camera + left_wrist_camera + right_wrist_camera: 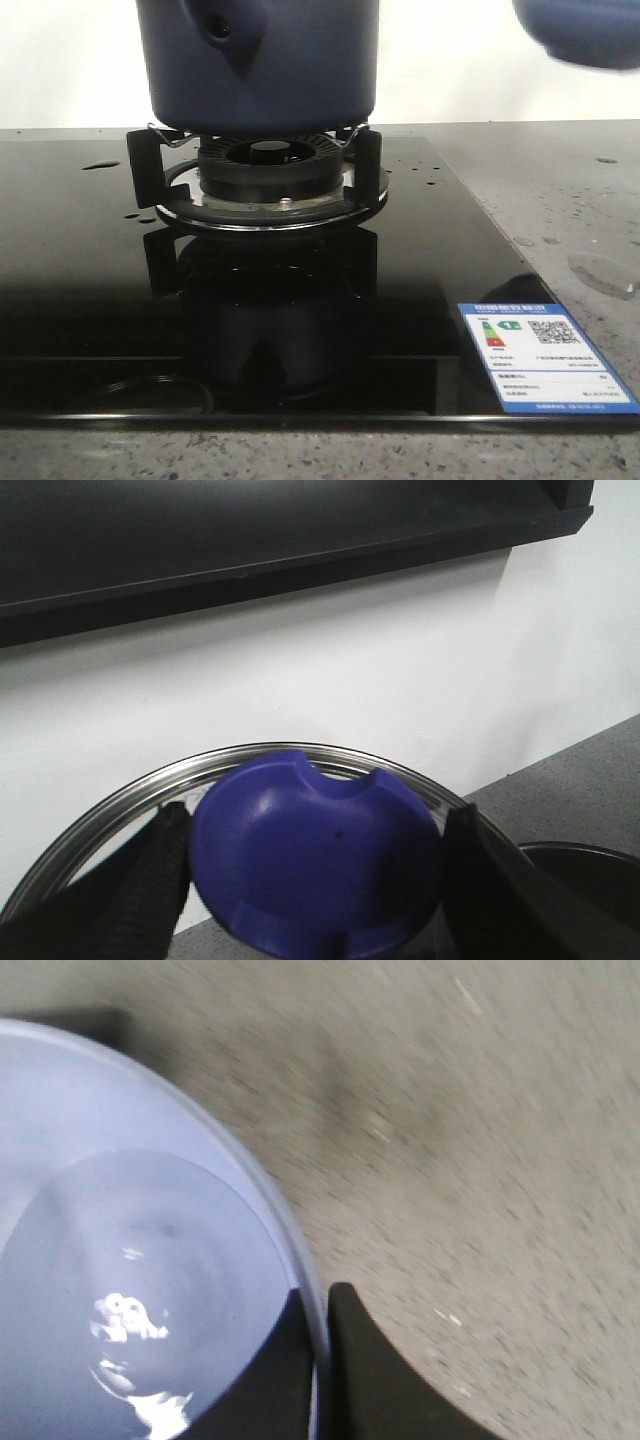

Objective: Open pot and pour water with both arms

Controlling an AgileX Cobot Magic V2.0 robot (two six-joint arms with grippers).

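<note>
The dark navy pot stands on the gas burner, its side stub facing the camera; its top is out of view. My left gripper is shut on the blue knob of a glass lid with a steel rim, held up in front of a white wall. My right gripper is shut on the rim of a periwinkle bowl, one finger inside and one outside. Water glints in the bowl. The bowl's underside shows in the front view, high to the right of the pot.
The burner sits on a black glass hob with a label at its front right. Grey speckled counter lies to the right, with water drops and a puddle. A dark round rim shows below the lid.
</note>
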